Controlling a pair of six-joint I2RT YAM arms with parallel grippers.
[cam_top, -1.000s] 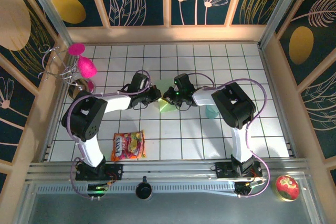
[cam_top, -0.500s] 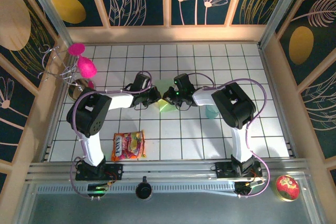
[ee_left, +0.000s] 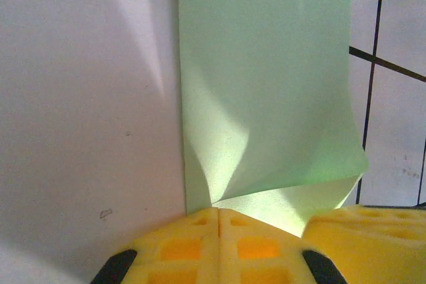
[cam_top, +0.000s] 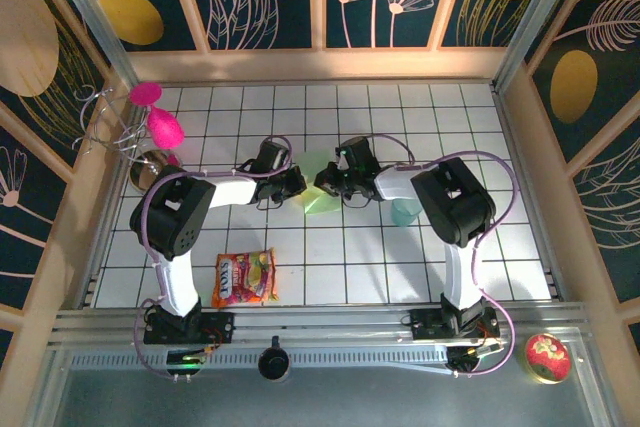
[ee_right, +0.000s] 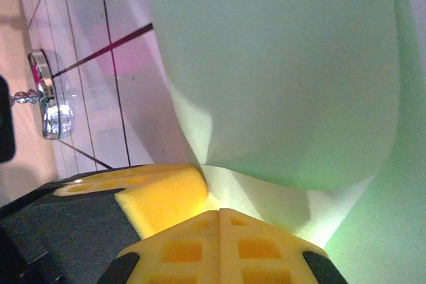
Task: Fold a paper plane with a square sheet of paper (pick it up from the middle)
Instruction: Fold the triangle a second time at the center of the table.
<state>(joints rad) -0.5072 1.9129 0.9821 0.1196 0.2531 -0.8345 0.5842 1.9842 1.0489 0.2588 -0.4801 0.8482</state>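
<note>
The square sheet of paper (cam_top: 318,189), pale mint green, is bent up at the table's middle between both grippers. My left gripper (cam_top: 298,185) is shut on its left edge, and my right gripper (cam_top: 324,184) is shut on its right edge. In the left wrist view the paper (ee_left: 266,98) rises from the closed yellow fingertips (ee_left: 218,212), curling over on the right, where the other gripper's yellow finger (ee_left: 366,224) shows. In the right wrist view the paper (ee_right: 279,78) billows above my closed fingertips (ee_right: 219,214), with the left gripper's finger (ee_right: 166,194) touching it.
A translucent teal cup (cam_top: 404,212) stands just in front of the right forearm. A candy bag (cam_top: 244,278) lies near the front left. A metal bowl (cam_top: 152,169) and a wire rack with pink items (cam_top: 150,117) sit at the left wall.
The right gripper has shifted slightly right and back, and the paper between the grippers now stands a little wider. The left gripper has hardly moved.
</note>
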